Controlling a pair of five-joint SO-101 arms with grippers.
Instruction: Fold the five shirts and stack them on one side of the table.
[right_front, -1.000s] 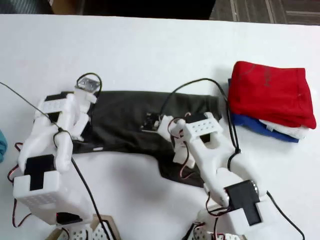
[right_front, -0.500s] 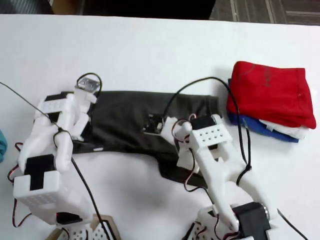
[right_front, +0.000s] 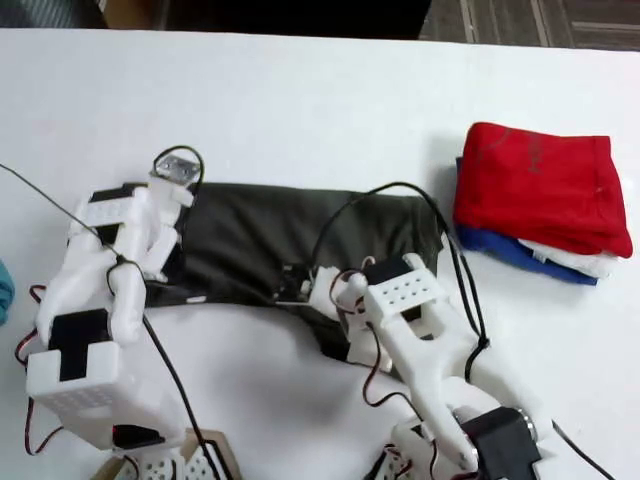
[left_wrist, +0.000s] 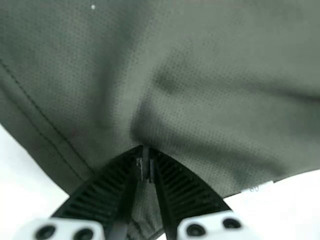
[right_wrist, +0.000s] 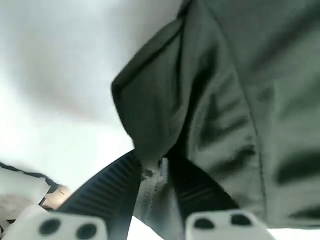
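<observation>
The left wrist view shows the left gripper (left_wrist: 145, 159) up close, its jaws pressed together on a pinch of the dark shirt (left_wrist: 190, 75), with cloth puckering out from the tips. In the right wrist view the right gripper (right_wrist: 156, 167) is likewise clamped on a folded corner of that shirt, the hem bunched between the jaws and bare table (right_wrist: 60, 75) beyond them. The high view adds the layout: the shirt lies stretched between the two jaw pairs. The stack of folded shirts (right_front: 540, 195), red on top, sits past the right jaws, just beside the shirt's end. A black cable (right_front: 400, 184) arcs over the cloth above the right jaws. Ahead of both jaw pairs the table runs open to its far edge.
</observation>
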